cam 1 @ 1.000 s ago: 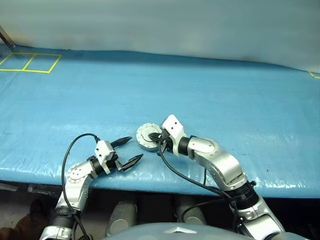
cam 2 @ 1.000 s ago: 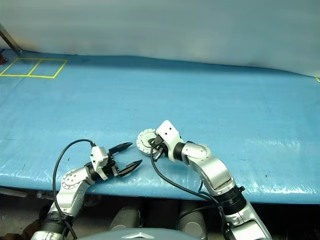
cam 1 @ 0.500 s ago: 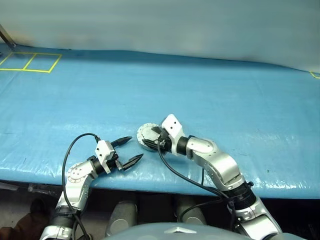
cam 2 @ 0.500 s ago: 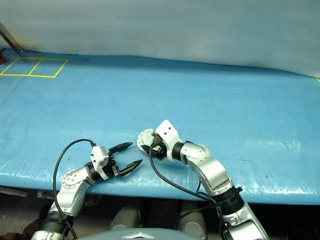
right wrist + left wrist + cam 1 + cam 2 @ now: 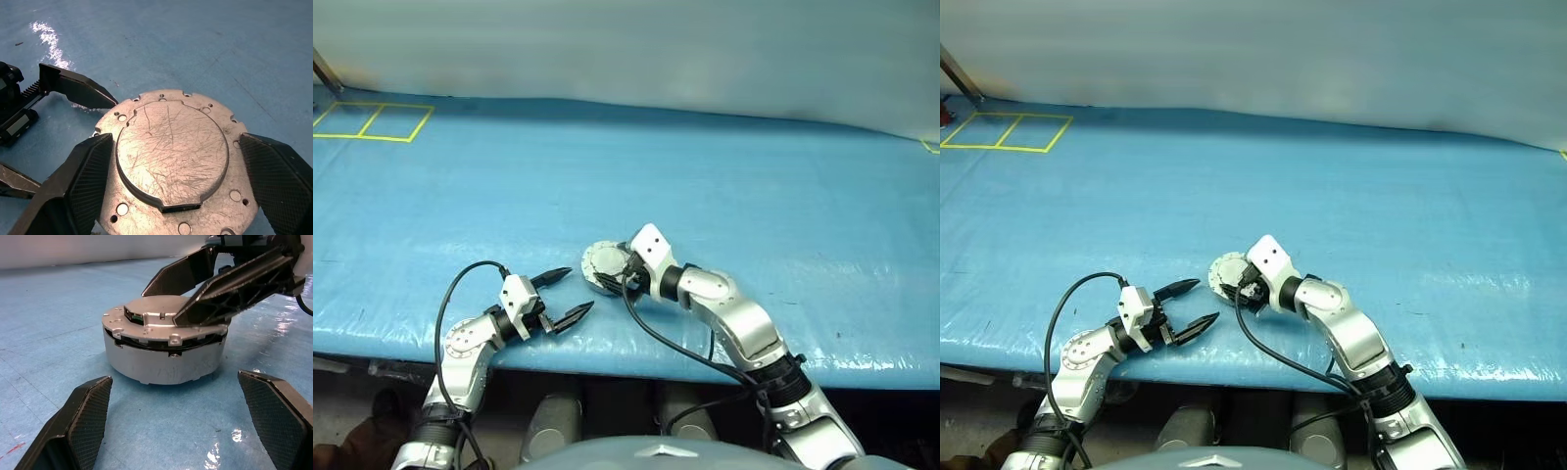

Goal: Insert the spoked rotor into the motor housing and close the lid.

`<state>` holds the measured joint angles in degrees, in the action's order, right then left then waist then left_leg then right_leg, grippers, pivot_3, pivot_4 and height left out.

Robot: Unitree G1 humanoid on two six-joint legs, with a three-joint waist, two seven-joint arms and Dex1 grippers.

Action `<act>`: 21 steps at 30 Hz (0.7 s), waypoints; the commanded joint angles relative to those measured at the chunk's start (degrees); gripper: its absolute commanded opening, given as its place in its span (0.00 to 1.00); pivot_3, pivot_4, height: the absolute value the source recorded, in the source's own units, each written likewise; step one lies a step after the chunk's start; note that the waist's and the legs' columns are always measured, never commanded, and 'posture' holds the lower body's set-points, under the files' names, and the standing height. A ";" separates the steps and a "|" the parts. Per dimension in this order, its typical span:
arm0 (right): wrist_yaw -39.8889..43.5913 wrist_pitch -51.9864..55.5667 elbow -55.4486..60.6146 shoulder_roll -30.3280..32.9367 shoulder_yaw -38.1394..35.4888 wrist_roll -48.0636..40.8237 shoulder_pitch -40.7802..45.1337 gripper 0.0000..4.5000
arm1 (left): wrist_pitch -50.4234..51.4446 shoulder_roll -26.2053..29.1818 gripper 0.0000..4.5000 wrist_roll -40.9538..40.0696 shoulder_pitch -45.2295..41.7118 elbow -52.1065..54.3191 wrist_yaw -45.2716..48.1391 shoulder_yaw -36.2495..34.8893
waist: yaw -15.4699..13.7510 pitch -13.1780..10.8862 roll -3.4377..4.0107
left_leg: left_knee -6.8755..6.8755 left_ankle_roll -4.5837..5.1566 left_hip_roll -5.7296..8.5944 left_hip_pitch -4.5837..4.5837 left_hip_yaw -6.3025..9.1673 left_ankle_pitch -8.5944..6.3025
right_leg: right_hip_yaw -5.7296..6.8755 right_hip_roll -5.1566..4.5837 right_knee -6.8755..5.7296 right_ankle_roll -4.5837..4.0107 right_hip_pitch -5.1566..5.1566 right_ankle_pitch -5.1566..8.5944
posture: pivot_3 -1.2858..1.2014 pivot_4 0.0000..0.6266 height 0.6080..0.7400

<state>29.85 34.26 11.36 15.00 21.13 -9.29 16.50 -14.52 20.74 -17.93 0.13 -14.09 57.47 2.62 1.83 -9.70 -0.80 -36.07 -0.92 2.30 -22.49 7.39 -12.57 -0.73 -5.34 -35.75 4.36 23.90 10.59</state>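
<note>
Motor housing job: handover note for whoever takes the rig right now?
Left gripper: open, holding nothing, aimed at the motor housing from close by.
Right gripper: open, fingers spread over the lid, gripping nothing.
Housing sits near the front edge of the blue table, lid lying flat on top; spoked rotor hidden, presumably inside.
Left: check the lid is fully seated, then withdraw both arms.

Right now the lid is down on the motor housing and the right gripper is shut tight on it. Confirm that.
Not quite. The lid is down on the motor housing, but the right gripper is open: in the right wrist view its fingers stand spread on either side of the lid, not clamped on it.
</note>
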 commanded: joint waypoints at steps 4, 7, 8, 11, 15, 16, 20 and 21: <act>-0.03 -1.20 0.36 -0.35 0.03 1.28 -0.21 1.00 | -1.27 0.26 1.00 0.21 -0.11 0.60 0.00 -0.33 | -0.06 0.00 0.00 | 0.00 0.00 0.00 -0.02 0.00 0.00 | 0.00 0.00 0.00 0.00 0.01 0.00 | 0.52 0.24 1.00; 0.20 -1.48 0.30 -0.34 -0.06 1.42 -0.36 1.00 | -1.33 0.20 1.00 0.20 -0.11 0.59 -0.06 -0.34 | -0.06 0.00 0.00 | 0.00 0.00 0.00 -0.01 0.00 0.00 | 0.00 0.00 0.00 0.00 0.01 0.00 | 0.52 0.24 1.00; 0.21 -1.66 0.33 -0.37 -0.10 1.45 -0.38 0.96 | -1.34 0.18 1.00 0.20 -0.11 0.56 -0.10 -0.36 | -0.06 0.00 0.00 | 0.00 0.00 0.00 -0.01 0.00 0.00 | 0.00 0.00 0.00 0.00 0.01 0.00 | 0.52 0.24 1.00; 0.25 -2.11 0.50 -0.29 -0.05 1.68 -0.47 0.79 | -1.41 0.12 1.00 0.23 -0.04 0.44 -0.18 -0.38 | -0.09 0.00 0.00 | 0.00 0.00 0.00 -0.02 0.00 0.00 | 0.00 0.00 0.00 0.00 0.01 0.00 | 0.52 0.24 1.00; 0.63 -2.30 0.82 0.11 0.49 2.04 -0.52 0.67 | -1.40 0.09 1.00 0.21 0.01 0.37 -0.23 -0.41 | -0.15 0.00 0.00 | 0.00 0.00 0.00 -0.01 0.00 0.00 | 0.00 0.00 0.00 0.00 0.00 0.00 | 0.52 0.24 1.00; 0.74 -2.08 0.83 0.06 0.47 1.93 -0.57 0.67 | -1.35 0.08 1.00 0.18 0.02 0.39 -0.23 -0.40 | -0.17 0.00 0.00 | 0.00 0.00 0.00 -0.01 0.00 0.00 | 0.00 0.00 0.00 0.00 0.00 0.00 | 0.52 0.24 1.00; 0.26 -1.81 0.28 -0.46 0.05 2.09 -0.69 0.67 | -1.34 0.07 1.00 0.16 0.06 0.42 -0.24 -0.41 | -0.17 0.00 0.00 | 0.00 0.00 0.00 -0.01 0.00 0.00 | 0.00 0.00 0.00 0.00 0.00 0.00 | 0.52 0.24 1.00; 0.07 -2.06 0.15 -0.51 -0.01 2.33 -0.66 0.67 | -1.36 0.06 1.00 0.15 0.09 0.41 -0.27 -0.44 | -0.17 0.00 0.00 | 0.00 0.00 0.00 -0.01 0.01 0.00 | 0.00 0.00 0.00 0.00 0.00 0.00 | 0.52 0.24 1.00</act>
<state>30.51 32.68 11.33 14.88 21.78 -7.32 16.04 -14.59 20.72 -17.92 0.15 -14.09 57.42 2.62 1.66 -9.70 -0.80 -36.07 -0.92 2.30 -22.51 7.40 -12.56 -0.73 -5.34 -35.75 4.35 23.91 10.59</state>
